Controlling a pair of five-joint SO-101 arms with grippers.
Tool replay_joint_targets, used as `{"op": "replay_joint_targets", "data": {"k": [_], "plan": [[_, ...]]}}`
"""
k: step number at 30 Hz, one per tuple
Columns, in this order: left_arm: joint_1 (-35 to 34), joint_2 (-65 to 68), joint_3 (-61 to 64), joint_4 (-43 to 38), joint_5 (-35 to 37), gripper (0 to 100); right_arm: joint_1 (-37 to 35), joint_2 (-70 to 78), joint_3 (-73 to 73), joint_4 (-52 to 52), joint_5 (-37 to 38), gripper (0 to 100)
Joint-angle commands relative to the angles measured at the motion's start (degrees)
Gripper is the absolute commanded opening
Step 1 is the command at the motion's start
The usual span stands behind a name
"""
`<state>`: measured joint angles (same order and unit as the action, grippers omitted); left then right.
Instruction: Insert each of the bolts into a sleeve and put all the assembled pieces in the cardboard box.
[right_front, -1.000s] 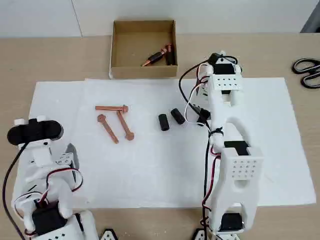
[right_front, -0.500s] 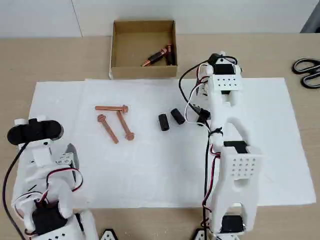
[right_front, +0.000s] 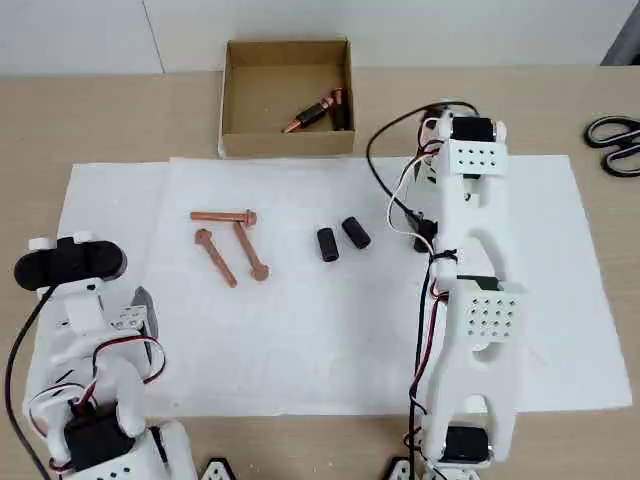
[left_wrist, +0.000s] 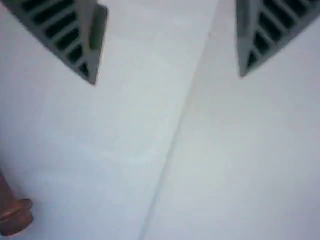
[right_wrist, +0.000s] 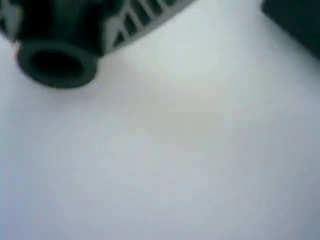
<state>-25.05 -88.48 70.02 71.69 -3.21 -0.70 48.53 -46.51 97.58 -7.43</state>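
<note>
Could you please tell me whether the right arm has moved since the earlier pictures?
Yes. In the high view the right arm has swung rightward, away from the two black sleeves, which lie fixed on the white paper.

Three copper bolts (right_front: 223, 215) flat on the white sheet (right_front: 300, 330), close together, each at its own angle. Right of them, two short black sleeves (right_front: 327, 244) on their sides, slightly apart. Beyond, on the desk (right_front: 120, 110), open cardboard box (right_front: 265, 95) with assembled pieces (right_front: 318, 112) by its right wall.
</note>
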Motion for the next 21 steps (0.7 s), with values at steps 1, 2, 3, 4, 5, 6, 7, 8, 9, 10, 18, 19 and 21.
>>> {"op": "replay_joint_targets", "data": {"k": [1,2,3,4,5,6,7,8,9,10,18,19,21], "plan": [[0.3,-0.4,-0.6,0.1,-0.4,17,-1.4,-3.7,-1.2,1.4,5.4,0.5],[0.3,-0.4,-0.6,0.1,-0.4,17,-1.8,-5.2,-1.3,1.4,5.4,0.5],[0.3,-0.4,-0.6,0.1,-0.4,17,-2.2,-6.9,-1.3,1.4,5.5,0.5],[0.3,-0.4,-0.6,0.1,-0.4,17,-2.5,-8.5,-1.3,1.5,5.6,0.5],[0.3,-0.4,-0.6,0.1,-0.4,17,-2.7,-9.8,-1.2,1.7,6.8,0.6],[0.3,-0.4,-0.6,0.1,-0.4,17,-2.7,-11.1,-0.9,1.9,7.8,0.6],[0.3,-0.4,-0.6,0.1,-0.4,17,-2.9,-12.1,0.0,1.9,8.5,0.6],[0.3,-0.4,-0.6,0.1,-0.4,17,-3.0,-12.8,0.8,1.9,9.1,0.7],[0.3,-0.4,-0.6,0.0,-0.4,17,-3.0,-13.1,1.8,1.9,9.3,0.8],[0.3,-0.4,-0.6,0.0,-0.4,17,-3.2,-13.2,2.8,1.8,9.8,0.8],[0.4,-0.4,-0.6,-0.1,-0.4,17,-4.0,-13.2,5.2,0.9,10.8,3.5],[0.4,-0.4,-0.6,-0.1,-0.4,17,-4.1,-13.2,5.2,0.8,10.9,5.5],[0.4,-0.4,-0.6,-0.1,-0.4,17,-4.2,-13.1,5.3,0.7,11.1,9.5]]}}
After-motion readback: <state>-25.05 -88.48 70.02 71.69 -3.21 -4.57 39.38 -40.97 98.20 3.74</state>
